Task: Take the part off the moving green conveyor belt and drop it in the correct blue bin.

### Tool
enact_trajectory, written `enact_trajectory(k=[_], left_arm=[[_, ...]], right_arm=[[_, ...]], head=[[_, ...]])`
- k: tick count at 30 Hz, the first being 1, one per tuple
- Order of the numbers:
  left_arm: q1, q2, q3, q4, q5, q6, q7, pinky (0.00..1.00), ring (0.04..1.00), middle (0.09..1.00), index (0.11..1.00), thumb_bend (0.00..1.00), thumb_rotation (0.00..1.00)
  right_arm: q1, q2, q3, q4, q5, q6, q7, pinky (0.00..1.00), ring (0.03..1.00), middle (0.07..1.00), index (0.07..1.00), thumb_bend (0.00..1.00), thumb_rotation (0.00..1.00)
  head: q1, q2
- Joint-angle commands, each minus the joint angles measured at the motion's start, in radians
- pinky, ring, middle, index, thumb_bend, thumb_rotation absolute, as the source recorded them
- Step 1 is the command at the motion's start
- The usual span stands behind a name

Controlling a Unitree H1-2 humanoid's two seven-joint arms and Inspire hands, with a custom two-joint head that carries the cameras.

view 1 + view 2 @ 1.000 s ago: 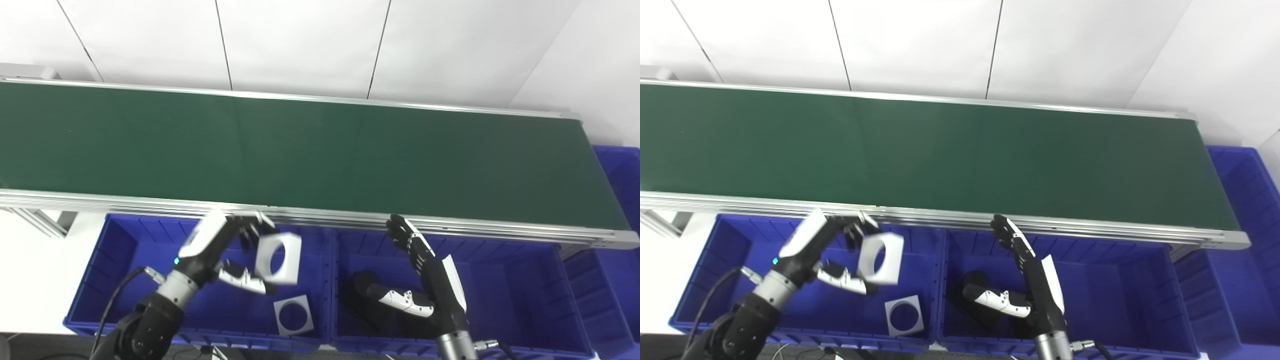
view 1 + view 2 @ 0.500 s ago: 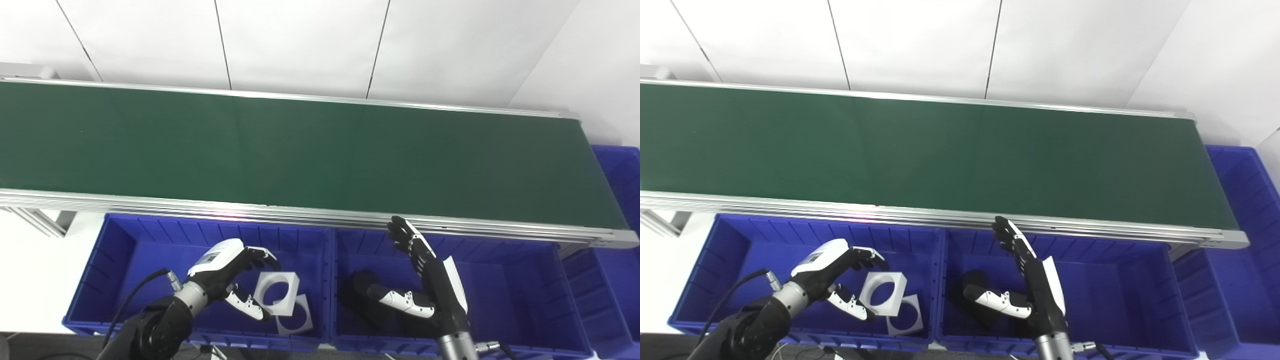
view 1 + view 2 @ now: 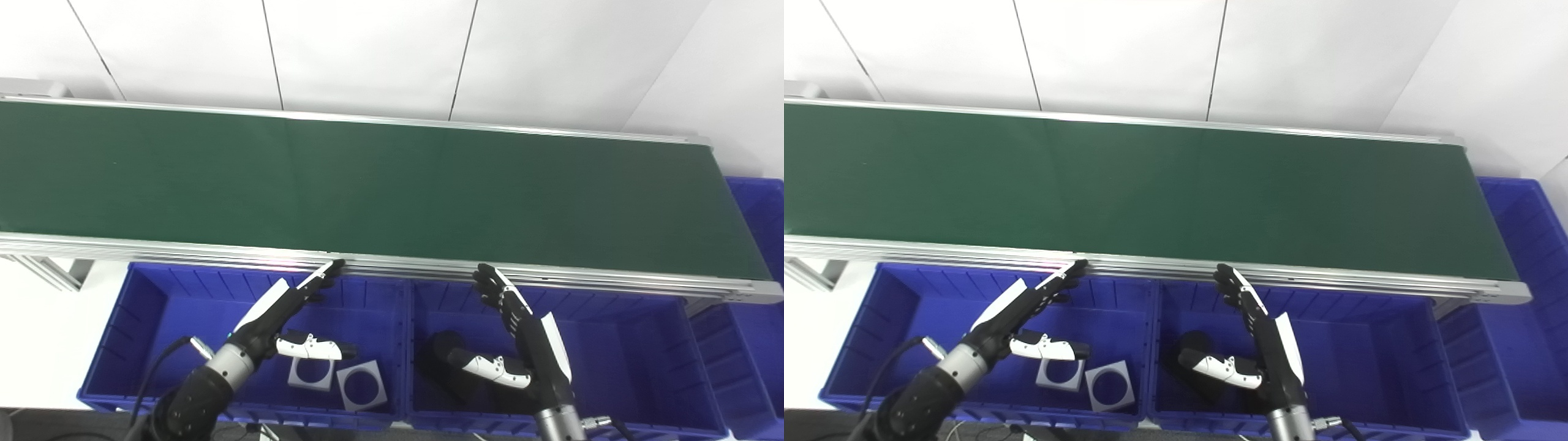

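Observation:
The green conveyor belt [image 3: 392, 184] carries no part. My left hand [image 3: 288, 318] is open and empty above the left blue bin [image 3: 147, 318], fingers stretched toward the belt rail. Two white square parts with round holes lie flat on that bin's floor: one [image 3: 311, 373] just below my left thumb, the other [image 3: 361, 386] to its right. My right hand [image 3: 520, 337] is open and empty above the middle blue bin [image 3: 643, 343], fingers pointing up toward the rail. A black part [image 3: 444, 349] lies in that bin beside my right thumb.
The belt's metal front rail [image 3: 392, 266] runs just beyond both hands' fingertips. A third blue bin [image 3: 759, 257] stands past the belt's right end. A white wall [image 3: 367, 55] rises behind the belt.
My left hand lowered the white square part into the left bin, let it go and opened. The part now lies flat beside the other one. My right hand has stayed still.

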Motion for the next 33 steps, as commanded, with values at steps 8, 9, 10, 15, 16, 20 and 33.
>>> enact_trajectory(k=[8, 9, 10, 15, 16, 20, 33], left_arm=[[0.027, -0.066, 0.038, 0.051, -0.182, -0.239, 0.025, 0.88, 0.893, 0.899, 0.901, 0.91, 0.37], [0.026, -0.071, 0.042, 0.06, -0.18, -0.261, 0.03, 0.87, 0.888, 0.893, 0.896, 0.89, 0.33], [0.026, -0.075, 0.046, 0.065, -0.175, -0.274, 0.038, 0.87, 0.885, 0.888, 0.892, 0.88, 0.3], [0.021, -0.072, 0.042, 0.08, -0.179, -0.283, 0.036, 0.88, 0.897, 0.895, 0.897, 0.89, 0.25], [0.02, -0.065, 0.036, 0.078, -0.166, -0.279, 0.033, 0.9, 0.917, 0.916, 0.916, 0.89, 0.27], [0.019, -0.052, 0.021, 0.084, -0.158, -0.276, 0.025, 0.95, 0.967, 0.958, 0.96, 0.9, 0.3], [0.029, -0.077, 0.04, 0.094, -0.13, -0.294, 0.088, 0.93, 0.946, 0.941, 0.932, 0.82, 0.25]], right_arm=[[-0.007, -0.009, 0.004, -0.017, 0.006, -0.01, 0.001, 0.85, 0.863, 0.879, 0.902, 0.93, 0.42], [-0.007, -0.011, 0.005, -0.018, 0.001, -0.008, 0.001, 0.85, 0.863, 0.878, 0.902, 0.93, 0.43], [-0.008, -0.011, 0.006, -0.017, 0.001, -0.009, 0.001, 0.85, 0.864, 0.879, 0.904, 0.92, 0.44], [-0.011, -0.011, 0.008, -0.008, 0.003, -0.013, -0.001, 0.86, 0.87, 0.88, 0.903, 0.92, 0.43], [-0.012, -0.01, 0.008, -0.006, 0.003, -0.016, -0.003, 0.86, 0.87, 0.881, 0.903, 0.92, 0.43], [-0.014, -0.009, 0.008, -0.002, -0.004, -0.015, -0.007, 0.86, 0.871, 0.884, 0.902, 0.93, 0.43], [-0.01, -0.011, 0.01, -0.005, -0.01, -0.013, -0.005, 0.86, 0.891, 0.902, 0.908, 0.91, 0.43]], head=[[0.013, -0.002], [0.013, -0.002], [0.013, -0.003], [0.013, -0.007], [0.014, -0.007], [0.013, -0.008], [0.015, -0.013]])
